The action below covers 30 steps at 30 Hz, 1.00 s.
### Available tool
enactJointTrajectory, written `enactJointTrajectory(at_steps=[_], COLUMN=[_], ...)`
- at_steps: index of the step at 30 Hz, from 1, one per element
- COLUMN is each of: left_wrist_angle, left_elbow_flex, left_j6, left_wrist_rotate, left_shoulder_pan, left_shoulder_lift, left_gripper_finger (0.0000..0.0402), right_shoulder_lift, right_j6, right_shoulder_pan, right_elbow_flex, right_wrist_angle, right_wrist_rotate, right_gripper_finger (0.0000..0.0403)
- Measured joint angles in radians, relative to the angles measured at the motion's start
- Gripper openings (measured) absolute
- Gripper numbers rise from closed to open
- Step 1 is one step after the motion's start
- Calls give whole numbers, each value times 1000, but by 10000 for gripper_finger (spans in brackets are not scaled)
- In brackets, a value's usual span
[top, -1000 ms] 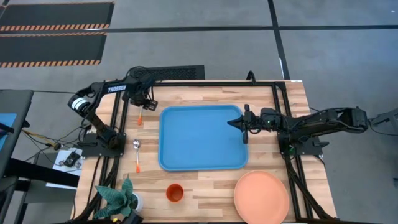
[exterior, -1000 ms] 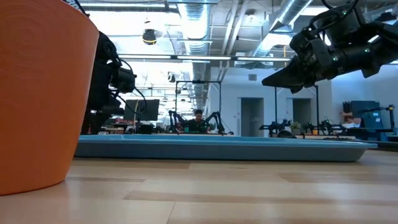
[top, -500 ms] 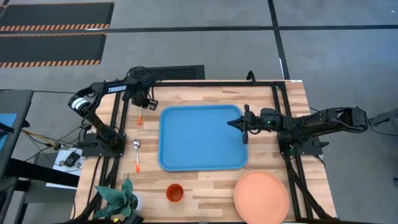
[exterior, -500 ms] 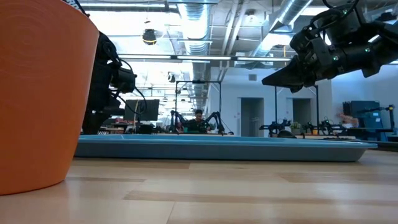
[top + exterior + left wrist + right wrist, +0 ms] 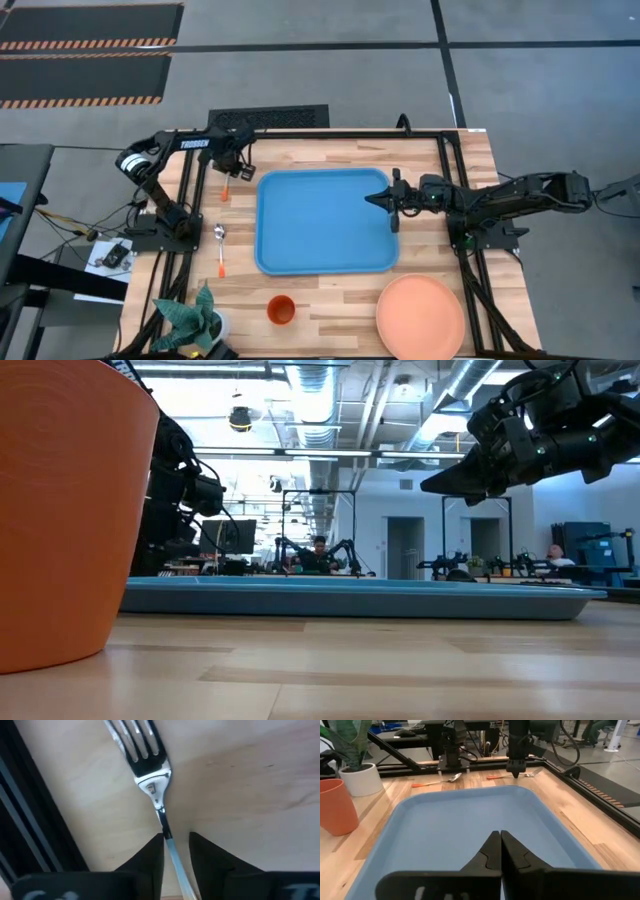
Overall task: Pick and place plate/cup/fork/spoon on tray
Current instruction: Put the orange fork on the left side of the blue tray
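Note:
The fork lies flat on the wood at the table's far left, its orange handle pointing toward the near edge. My left gripper is open, pointing down, with one finger on each side of the fork's silver neck. It also shows in the high view. My right gripper is shut and empty above the right part of the blue tray. The spoon lies left of the tray. The cup and the plate stand near the near edge. My left gripper comes at the fork's neck from above, its fingers lying across it. One fingertip stands right against the neck; whether it touches I cannot tell. The fork lies flat on the table.
A white pot with a green plant stands at the near left corner, beside the cup. A black frame rail runs along the table's left edge close to the fork. Bare wood lies between the tray and the near edge.
My left gripper has moved down a little, over the fork. The fork, the tray and the right arm have kept still.

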Motion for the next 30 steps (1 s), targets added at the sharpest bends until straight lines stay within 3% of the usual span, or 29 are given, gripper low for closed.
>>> enactJointTrajectory(at_steps=[7,14,19,25,30], left_wrist_angle=[-4,-8,-48,-79,-74], left_elbow_flex=[2,2,-2,-2,0], left_j6=[20,14,-42,-194,-437], left_wrist_rotate=[25,32,95,129,148], left_shoulder_pan=[0,0,-13,-80,-253], left_shoulder_lift=[1,-1,-41,-183,-328], left_gripper_finger=[9,3,2,1,1], right_shoulder_lift=[0,0,0,0,0], right_j6=[-1,7,3,2,15], right_shoulder_pan=[-1,7,36,46,47], right_elbow_flex=[0,0,0,0,0], right_wrist_angle=[2,1,2,13,11], right_wrist_rotate=[0,0,0,0,0], right_gripper_finger=[8,8,8,8,8])
